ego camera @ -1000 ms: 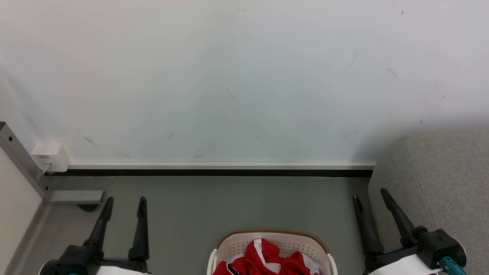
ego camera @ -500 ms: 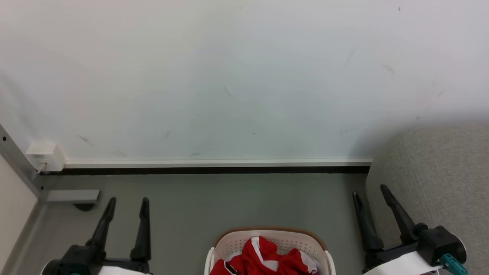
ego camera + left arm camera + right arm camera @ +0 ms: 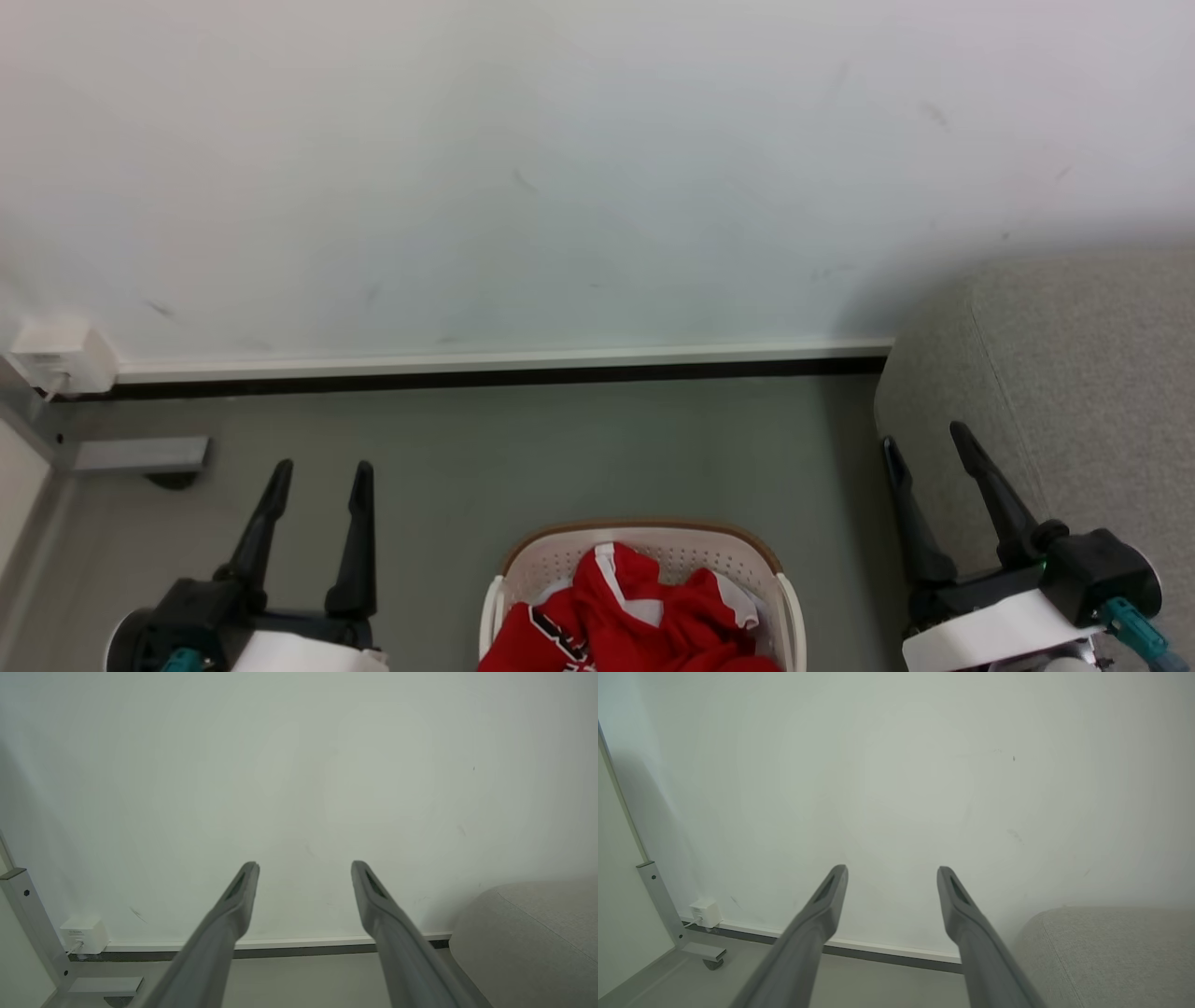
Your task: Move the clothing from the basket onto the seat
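Red clothing (image 3: 644, 616) with white trim and dark lettering is heaped in the cream basket (image 3: 747, 553) with a tan rim, at the bottom middle of the head view. The grey seat (image 3: 1074, 373) fills the right side, and its rounded end shows as the seat (image 3: 532, 942) and the seat (image 3: 1106, 956) in both wrist views. My left gripper (image 3: 320, 469) hovers left of the basket, open and empty. In front of the seat's left edge, my right gripper (image 3: 922, 437) is open and empty too. In the wrist views the left gripper (image 3: 303, 864) and right gripper (image 3: 892, 869) point at the wall.
A pale wall (image 3: 560, 168) with a white and dark skirting (image 3: 485, 366) stands close ahead. A white socket box (image 3: 56, 364) and a grey metal frame foot (image 3: 140, 455) sit at the left. Grey floor (image 3: 560, 448) lies between skirting and basket.
The head camera has tilted down, so more of the basket and clothing shows and the wall has slid up. Both grippers stay open.
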